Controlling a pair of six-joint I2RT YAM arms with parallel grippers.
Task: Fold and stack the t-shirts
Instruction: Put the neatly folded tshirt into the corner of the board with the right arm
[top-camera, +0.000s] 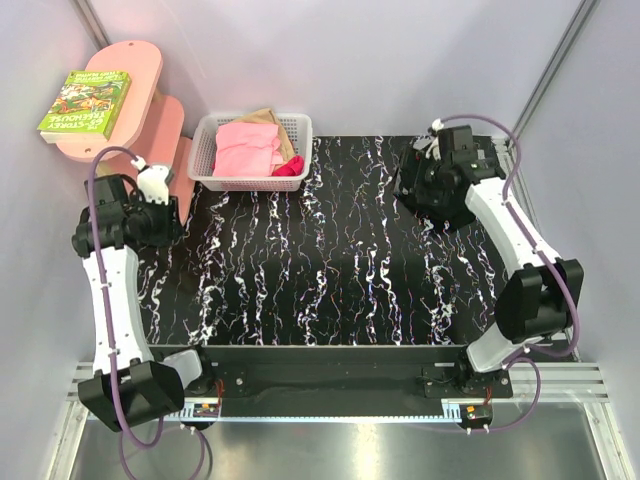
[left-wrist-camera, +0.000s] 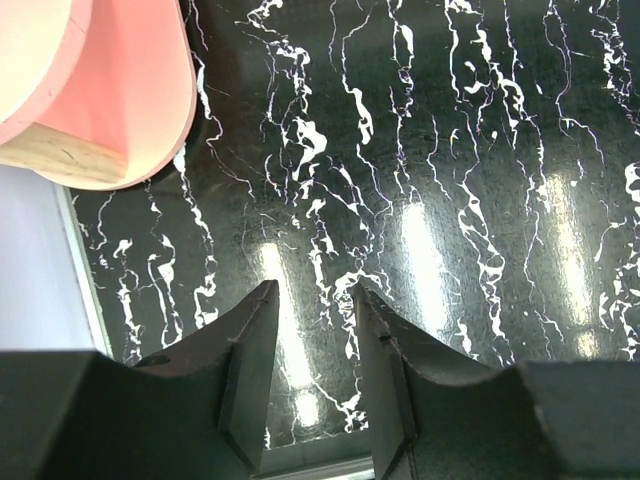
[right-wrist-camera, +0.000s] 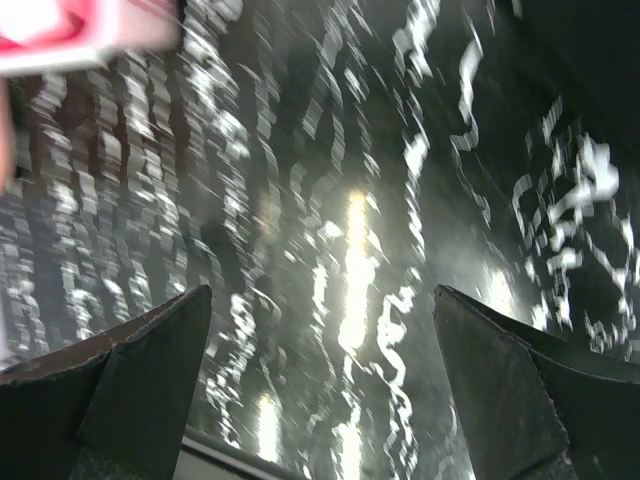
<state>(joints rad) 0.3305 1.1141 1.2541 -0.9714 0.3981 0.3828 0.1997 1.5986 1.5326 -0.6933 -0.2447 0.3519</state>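
Two empty grippers, left gripper (left-wrist-camera: 313, 290) narrowly parted, right gripper (right-wrist-camera: 322, 290) wide apart; pink cloth (top-camera: 245, 150) in basket (top-camera: 245, 183).

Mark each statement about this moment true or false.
1. The white basket holds pink cloth. True.
2. The right gripper is shut on a garment. False: its jaws stand wide apart with nothing between them.
3. A book lies on the pink stool. True.
4. The left gripper holds the cloth. False: it is open and empty, over the bare marbled table.
5. A shirt lies spread out between the arms. False: the only cloth in view sits in the basket.
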